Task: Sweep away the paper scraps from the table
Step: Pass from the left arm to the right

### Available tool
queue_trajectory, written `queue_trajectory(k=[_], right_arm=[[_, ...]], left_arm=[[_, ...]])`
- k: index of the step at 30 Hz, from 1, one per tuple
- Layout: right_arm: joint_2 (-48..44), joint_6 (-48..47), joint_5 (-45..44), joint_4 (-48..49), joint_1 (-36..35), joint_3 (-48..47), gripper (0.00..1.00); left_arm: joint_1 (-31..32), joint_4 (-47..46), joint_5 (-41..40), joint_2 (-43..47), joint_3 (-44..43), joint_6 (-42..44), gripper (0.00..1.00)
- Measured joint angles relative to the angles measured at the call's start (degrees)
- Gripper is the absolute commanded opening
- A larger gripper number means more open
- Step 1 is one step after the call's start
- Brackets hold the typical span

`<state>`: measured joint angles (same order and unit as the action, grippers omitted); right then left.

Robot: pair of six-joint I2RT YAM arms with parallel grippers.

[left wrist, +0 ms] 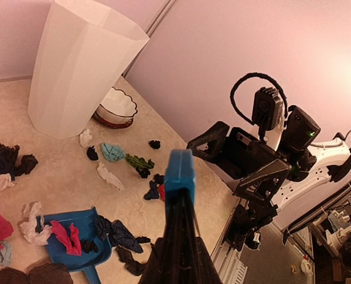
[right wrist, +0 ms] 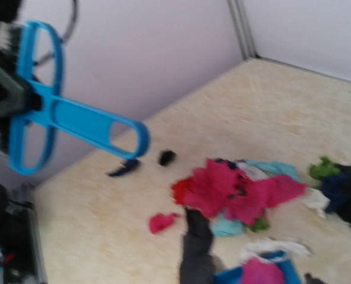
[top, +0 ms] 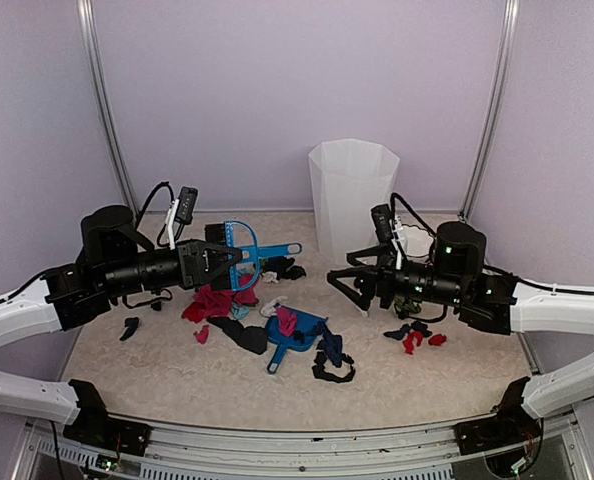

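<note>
Blue brush (right wrist: 69, 112), pink paper scraps (top: 212, 300), speckled beige table (top: 167, 370)

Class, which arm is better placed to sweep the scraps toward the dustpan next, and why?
Left. The left claw grips the blue brush, raised near the paper scraps by the dustpan. The right claw is open, holding nothing.

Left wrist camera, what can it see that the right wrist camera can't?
Only the left wrist view shows the white bin, the scalloped bowl and the right hand. Only the right wrist view shows the blue brush whole, loops and all. Both show the blue dustpan, paper scraps and the beige table.
</note>
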<state>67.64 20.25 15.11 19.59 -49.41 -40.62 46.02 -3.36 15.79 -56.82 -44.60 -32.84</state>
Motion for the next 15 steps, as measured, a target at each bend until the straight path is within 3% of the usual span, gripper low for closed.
queue_trajectory(k=[15], right_arm=[[-4.0, 9.3, 9.6, 11.3, 0.4, 1.8, 0.96]], left_arm=[[2.3, -12.7, 6.2, 0.8, 4.6, 0.1, 0.00]])
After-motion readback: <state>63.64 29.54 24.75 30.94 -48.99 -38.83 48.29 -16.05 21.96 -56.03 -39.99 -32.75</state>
